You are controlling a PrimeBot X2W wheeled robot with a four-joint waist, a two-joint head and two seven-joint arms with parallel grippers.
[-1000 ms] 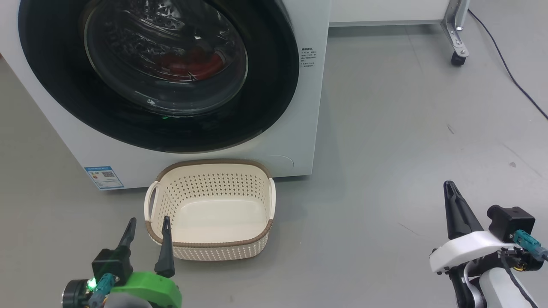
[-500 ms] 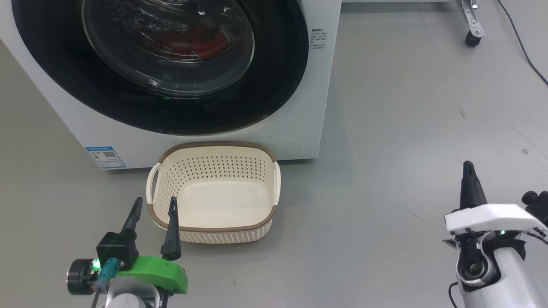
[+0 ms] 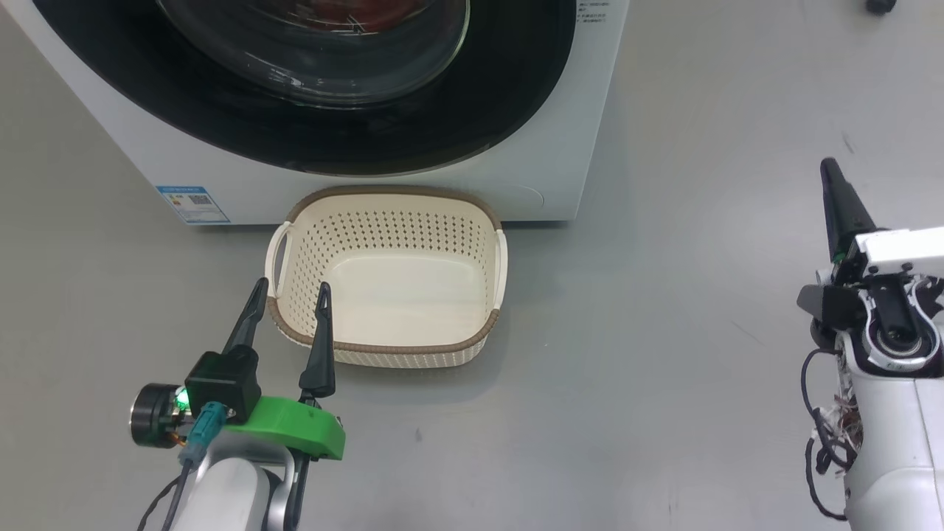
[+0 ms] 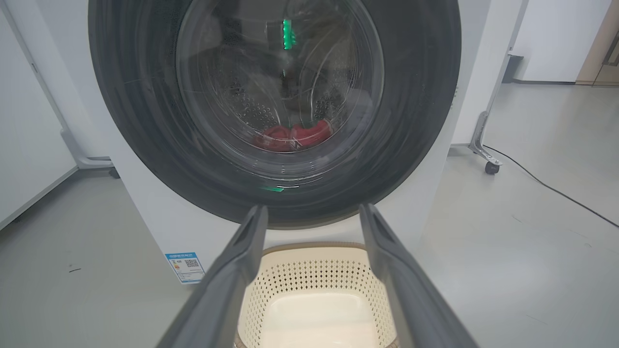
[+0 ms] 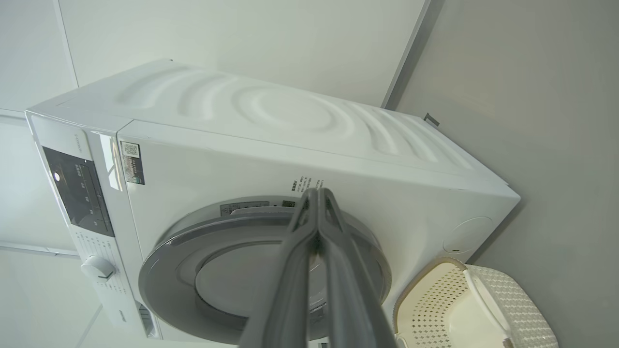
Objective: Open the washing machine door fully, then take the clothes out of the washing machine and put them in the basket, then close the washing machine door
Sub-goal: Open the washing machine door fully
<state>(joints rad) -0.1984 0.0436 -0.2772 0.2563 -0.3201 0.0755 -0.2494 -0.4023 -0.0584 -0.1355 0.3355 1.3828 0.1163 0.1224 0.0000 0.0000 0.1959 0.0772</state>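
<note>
Reaching further forward, your right gripper (image 3: 828, 168) stays clenched; your left gripper (image 3: 291, 286) stays spread beside the basket (image 3: 391, 191).

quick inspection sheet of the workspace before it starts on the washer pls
surface: grey floor, a few small dark marks
job's things: washing machine upright; washing machine door slightly ajar; red clothes inside, seen through the glass; basket empty, on the floor in front of the machine
clutter: nothing seen
grippers: left gripper jaws open, empty, by the basket's near left corner; right gripper jaws shut, empty, right of the machine in the head view
cables: black cable lying on the floor right of the machine; loose wires on the right arm
surroundings: white walls; wheeled frame beside the machine
</note>
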